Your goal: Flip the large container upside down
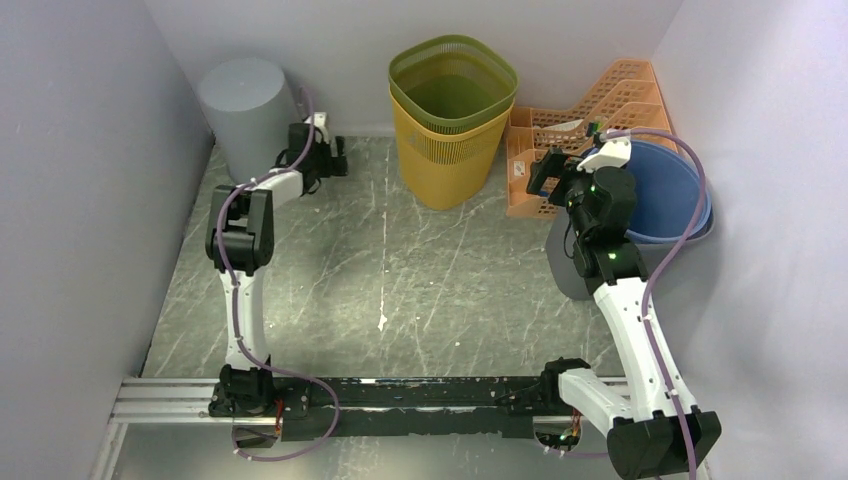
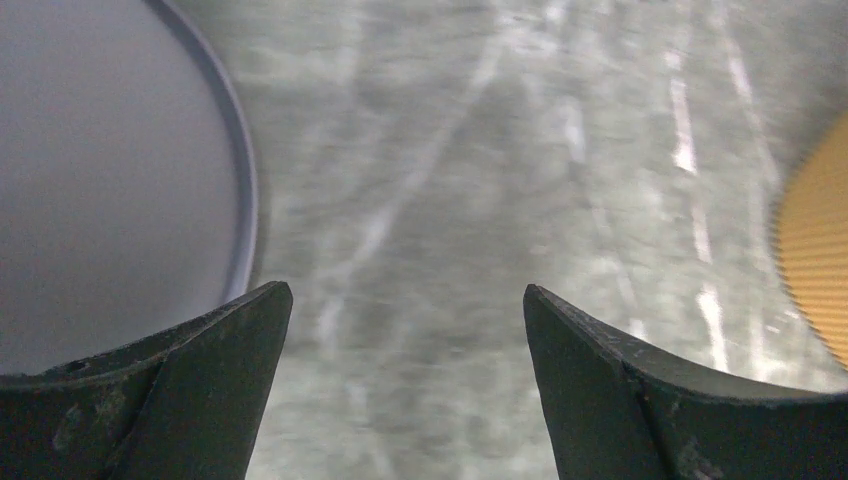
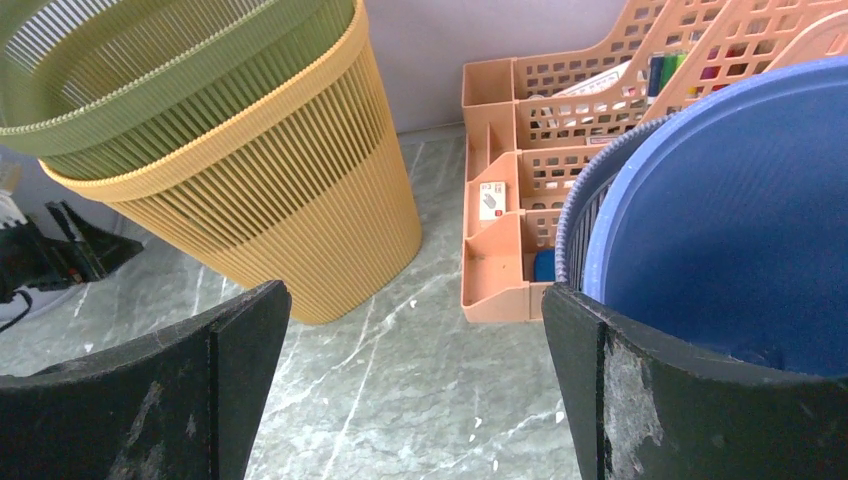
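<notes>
A large grey cylindrical container [image 1: 245, 110] stands at the back left with a flat closed face up; its rimmed grey face also fills the left of the left wrist view [image 2: 100, 190]. My left gripper [image 1: 335, 160] is open and empty just to the right of it, above the floor [image 2: 405, 295]. My right gripper [image 1: 540, 170] is open and empty [image 3: 415, 295], its right finger close beside a tilted blue basket [image 1: 665, 190] [image 3: 730, 230].
A green basket [image 1: 452, 85] sits nested in a yellow basket [image 1: 445, 160] at the back middle. An orange desk organiser [image 1: 600, 100] stands against the back wall right of them. A dark grey object [image 1: 565, 265] lies under the right arm. Walls close in on both sides.
</notes>
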Controlling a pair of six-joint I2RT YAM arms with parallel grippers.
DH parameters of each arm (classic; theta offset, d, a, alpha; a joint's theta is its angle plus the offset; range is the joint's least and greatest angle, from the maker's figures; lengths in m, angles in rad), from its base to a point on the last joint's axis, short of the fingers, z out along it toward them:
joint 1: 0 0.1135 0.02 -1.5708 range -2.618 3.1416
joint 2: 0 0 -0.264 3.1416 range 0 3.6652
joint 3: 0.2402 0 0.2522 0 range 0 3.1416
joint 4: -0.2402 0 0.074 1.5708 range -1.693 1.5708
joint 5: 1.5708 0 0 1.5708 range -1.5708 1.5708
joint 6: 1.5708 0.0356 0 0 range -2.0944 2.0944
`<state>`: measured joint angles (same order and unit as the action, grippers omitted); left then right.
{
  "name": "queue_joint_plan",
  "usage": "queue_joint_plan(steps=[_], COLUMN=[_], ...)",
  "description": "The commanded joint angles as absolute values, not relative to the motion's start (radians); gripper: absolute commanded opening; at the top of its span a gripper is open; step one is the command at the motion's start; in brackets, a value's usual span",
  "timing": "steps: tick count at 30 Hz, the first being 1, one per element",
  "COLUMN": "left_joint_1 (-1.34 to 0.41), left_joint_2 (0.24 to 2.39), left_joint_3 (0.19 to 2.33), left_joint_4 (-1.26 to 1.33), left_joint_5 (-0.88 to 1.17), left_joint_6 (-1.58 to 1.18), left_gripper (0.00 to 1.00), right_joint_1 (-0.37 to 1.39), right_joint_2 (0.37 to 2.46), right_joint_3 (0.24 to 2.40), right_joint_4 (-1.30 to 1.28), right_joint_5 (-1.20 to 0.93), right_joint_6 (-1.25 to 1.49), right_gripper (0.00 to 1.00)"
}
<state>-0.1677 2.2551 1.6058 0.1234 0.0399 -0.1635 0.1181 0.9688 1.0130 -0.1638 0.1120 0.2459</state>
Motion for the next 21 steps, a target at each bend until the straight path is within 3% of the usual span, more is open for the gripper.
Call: queue_joint_plan(steps=[1,13,21], left_joint_1=[-0.082,-0.025,-0.065], left_joint_2=[2.232,2.203,2.003], left_joint_3=[1.6,1.565,1.531], left_joint_4=[0.144,0.154,0.065], left_joint_5=[-0.005,0.028,0.174], left_joint_6=[-0.132,-0.097,-0.103], left_gripper=[0.98,1.0,0.99], right_joint_1=[0.123,0.13,0.133], right_joint_2=[0.976,0.965,0.959], right_joint_3=[1.008,0.976,0.973], right_joint_4=[-0.147,-0.159,-0.173], right_joint_5=[0.097,0.119,0.155], right_joint_6=[0.249,0.249,0.25], right_gripper=[1.0,1.0,1.0])
